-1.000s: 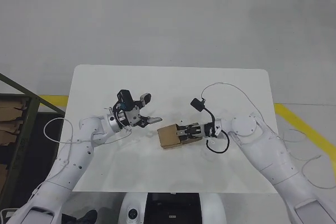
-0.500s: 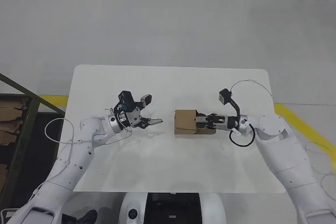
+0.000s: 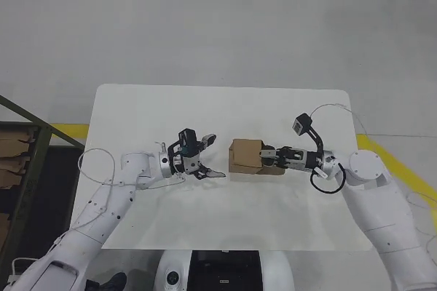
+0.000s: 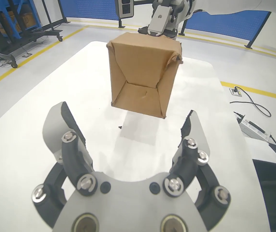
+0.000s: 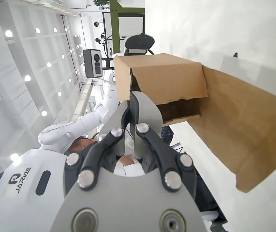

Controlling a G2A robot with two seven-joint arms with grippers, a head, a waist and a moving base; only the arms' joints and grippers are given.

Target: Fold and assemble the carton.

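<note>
The brown carton hangs just above the white table near its middle. In the left wrist view the carton turns its closed bottom toward my left arm, with its inner flaps folded in. My right gripper is shut on the carton's wall from the far side. In its own view my right gripper pinches the carton at its edge, and one long flap sticks out unfolded. My left gripper stands open a short way left of the carton, and nothing lies between my left gripper's fingers.
A dark bin with flat cardboard pieces stands off the table's left side behind a green frame. Cables lie on the floor to the right. Bare table surface spreads around both arms.
My right arm has carried the carton to the right and toward the back of the table, turning it. My left arm has moved right, closer to the carton, still open.
</note>
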